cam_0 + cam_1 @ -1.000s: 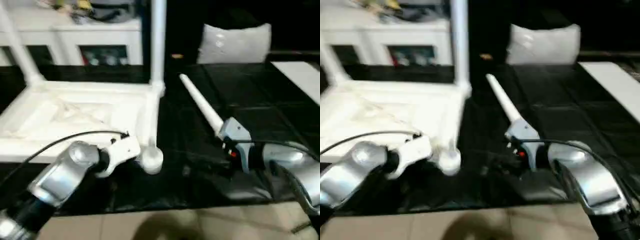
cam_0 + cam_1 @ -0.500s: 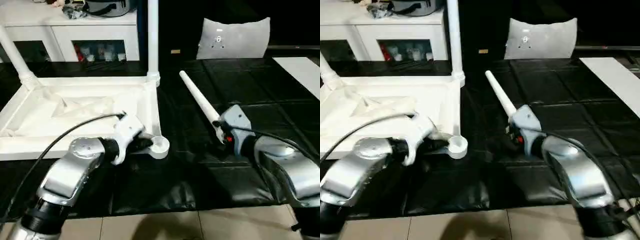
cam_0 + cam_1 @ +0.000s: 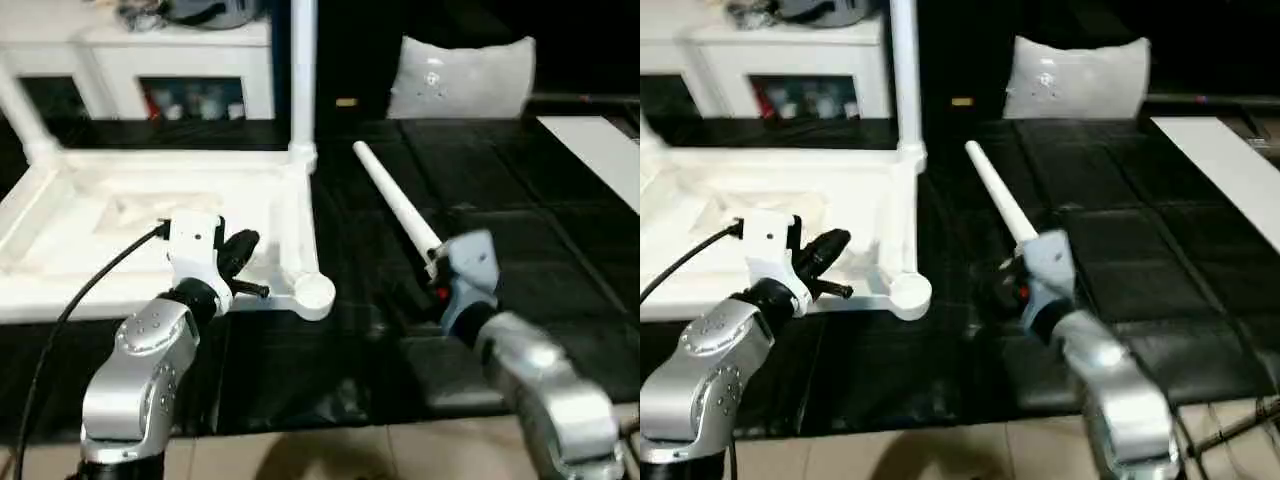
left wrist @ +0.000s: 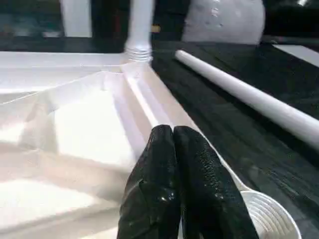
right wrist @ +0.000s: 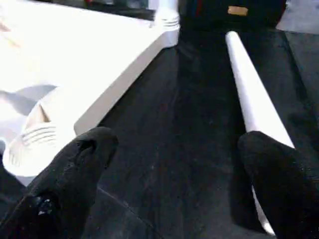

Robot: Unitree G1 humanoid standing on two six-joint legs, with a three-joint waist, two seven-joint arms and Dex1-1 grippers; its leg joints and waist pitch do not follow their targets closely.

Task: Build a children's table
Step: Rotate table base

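The upturned table top (image 3: 150, 215) carries two standing legs (image 3: 303, 70); one loose leg (image 3: 395, 205) lies beside the wide-spread right jaws. Left jaws pressed together, empty, beside an empty corner socket (image 3: 313, 292).

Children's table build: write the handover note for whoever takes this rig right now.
Left pincer: shut, empty, above the near right edge of the upturned white plastic rectangular tabletop.
Right pincer: wide open, holding nothing; one finger is beside the loose white tapered tubular leg lying on the black mat.
Done: one white leg stands upright in the far right corner socket, another in the far left corner.
Left: the near right round socket is empty. Pick up the loose leg and seat it there. The near left corner is out of sight; check it.
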